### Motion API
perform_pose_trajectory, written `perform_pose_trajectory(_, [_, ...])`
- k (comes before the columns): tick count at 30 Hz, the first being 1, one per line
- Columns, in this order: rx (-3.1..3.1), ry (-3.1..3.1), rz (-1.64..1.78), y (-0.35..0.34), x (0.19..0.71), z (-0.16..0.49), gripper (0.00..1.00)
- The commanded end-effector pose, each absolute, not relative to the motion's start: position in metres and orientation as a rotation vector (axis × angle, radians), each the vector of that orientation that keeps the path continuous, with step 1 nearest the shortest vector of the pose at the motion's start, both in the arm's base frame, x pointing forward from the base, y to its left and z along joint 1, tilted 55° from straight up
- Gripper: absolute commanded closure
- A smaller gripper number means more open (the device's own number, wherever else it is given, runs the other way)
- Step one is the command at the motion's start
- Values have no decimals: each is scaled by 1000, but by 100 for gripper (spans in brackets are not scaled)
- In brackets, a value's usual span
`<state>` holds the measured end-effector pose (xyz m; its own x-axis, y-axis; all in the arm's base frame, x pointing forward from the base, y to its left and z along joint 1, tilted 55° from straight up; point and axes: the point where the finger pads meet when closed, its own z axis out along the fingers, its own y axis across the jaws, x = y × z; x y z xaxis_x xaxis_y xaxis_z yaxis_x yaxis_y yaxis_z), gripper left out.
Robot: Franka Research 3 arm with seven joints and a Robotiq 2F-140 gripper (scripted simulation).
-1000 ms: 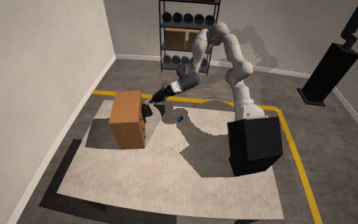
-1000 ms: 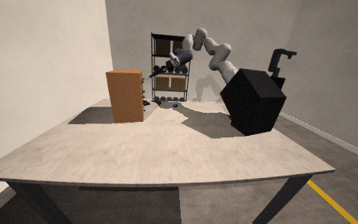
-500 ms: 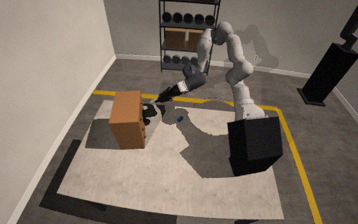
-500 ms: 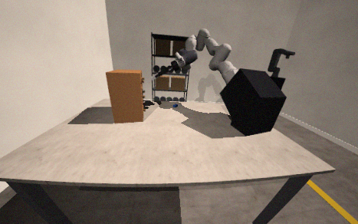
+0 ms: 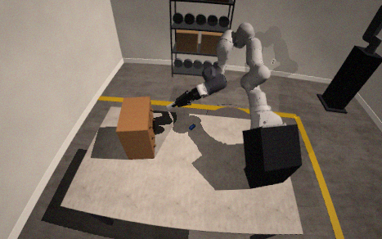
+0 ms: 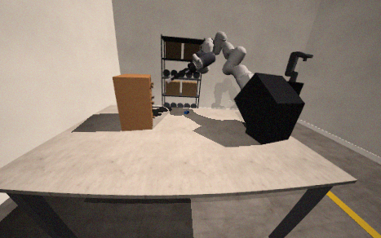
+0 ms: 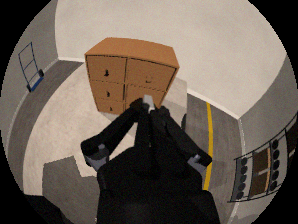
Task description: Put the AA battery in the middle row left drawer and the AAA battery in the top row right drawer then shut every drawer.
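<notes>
The small orange-brown chest (image 5: pixel 135 137) (image 6: pixel 134 103) (image 7: pixel 140 48) stands upright on the table, its drawer fronts facing the arm. In the wrist view the top left drawer (image 7: pixel 115 69), the middle left drawer (image 7: pixel 116 92) and the top right drawer (image 7: pixel 145 70) look pushed in. The lower right fronts are partly hidden by the fingers. My gripper (image 5: pixel 170 105) (image 6: pixel 169 79) (image 7: pixel 146 100) is shut and empty, held in the air a short way out from the chest's front. No AA or AAA battery can be made out; drawer insides are hidden.
A small blue object (image 5: pixel 191 127) (image 6: pixel 186 112), too small to identify, lies on the table (image 5: pixel 175 184) (image 6: pixel 174 163) between the chest and the arm's base. A large black block (image 5: pixel 271 153) (image 6: pixel 270 107) stands at the right. A shelf rack stands beyond the table.
</notes>
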<state>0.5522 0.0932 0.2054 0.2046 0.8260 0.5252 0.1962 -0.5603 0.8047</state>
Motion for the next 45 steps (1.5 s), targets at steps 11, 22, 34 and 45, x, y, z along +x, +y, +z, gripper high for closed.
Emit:
perform_pose_trajectory(11, [1883,950,1351,93,544,209,100])
perform_pose_trajectory(22, [1929,903,1251,97,533,214,100])
perform_pose_trajectory(34, [2013,799,1034,104,509,225,100])
perform_pose_trajectory(45, [2113,612,656,117,467,243,100])
